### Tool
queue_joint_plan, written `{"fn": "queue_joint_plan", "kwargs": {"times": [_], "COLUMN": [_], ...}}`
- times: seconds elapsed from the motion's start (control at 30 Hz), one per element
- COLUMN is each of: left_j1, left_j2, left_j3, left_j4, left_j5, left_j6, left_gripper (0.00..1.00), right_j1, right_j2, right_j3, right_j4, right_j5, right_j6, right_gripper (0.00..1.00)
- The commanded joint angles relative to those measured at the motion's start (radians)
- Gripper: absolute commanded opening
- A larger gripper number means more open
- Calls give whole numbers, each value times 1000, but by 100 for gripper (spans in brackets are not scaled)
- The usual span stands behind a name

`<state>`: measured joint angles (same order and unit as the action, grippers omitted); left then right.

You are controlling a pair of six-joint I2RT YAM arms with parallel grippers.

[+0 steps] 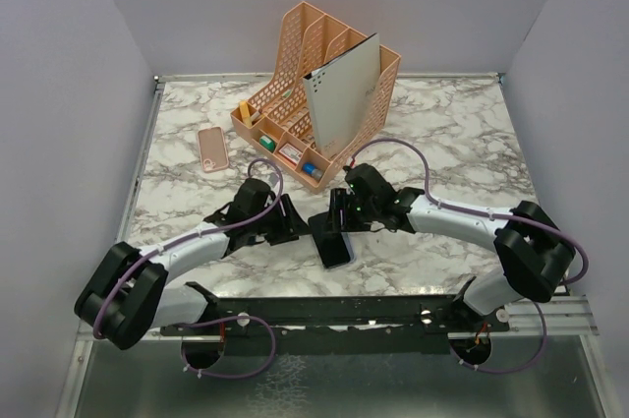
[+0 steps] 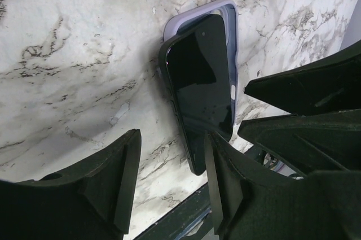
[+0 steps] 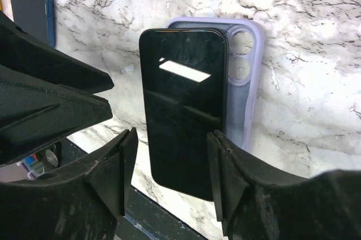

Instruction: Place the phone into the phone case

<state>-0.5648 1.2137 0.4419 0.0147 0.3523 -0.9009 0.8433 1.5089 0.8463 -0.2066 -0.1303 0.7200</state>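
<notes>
One dark phone [image 3: 180, 110], lying askew atop lilac case [image 3: 248, 113]

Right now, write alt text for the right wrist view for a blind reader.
A black phone lies screen up, skewed across a lavender phone case on a marble table, not seated in it. The right arm's jaws stand apart on either side of the phone's near end.

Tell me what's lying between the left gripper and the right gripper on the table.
Between the left gripper and right gripper lies the dark phone, askew on the lilac phone case, clearest in the top view.
</notes>
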Motion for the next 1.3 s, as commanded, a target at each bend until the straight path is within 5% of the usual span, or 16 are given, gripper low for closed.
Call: {"fn": "queue_joint_plan", "kwargs": {"times": [0.0,0.67,1.27], "left_j1": [-21,-134,-162], "left_j2": [46,156,197], "left_j3": [9,39,97], "left_j4": [63,123,122], "left_j5": [32,-68,-86], "left_j6": [-22,-64,-58], "left_gripper": [54,50,31], "right_j1": [-2,-71,-87], "right_j2": [-19,-50,-41], "right_j3": [5,-129,-219], "right_j4": [-37,50,198], "right_j5": [48,-13,-136], "right_j6": [-53,-98,-78], "right_gripper": [55,55,46]}}
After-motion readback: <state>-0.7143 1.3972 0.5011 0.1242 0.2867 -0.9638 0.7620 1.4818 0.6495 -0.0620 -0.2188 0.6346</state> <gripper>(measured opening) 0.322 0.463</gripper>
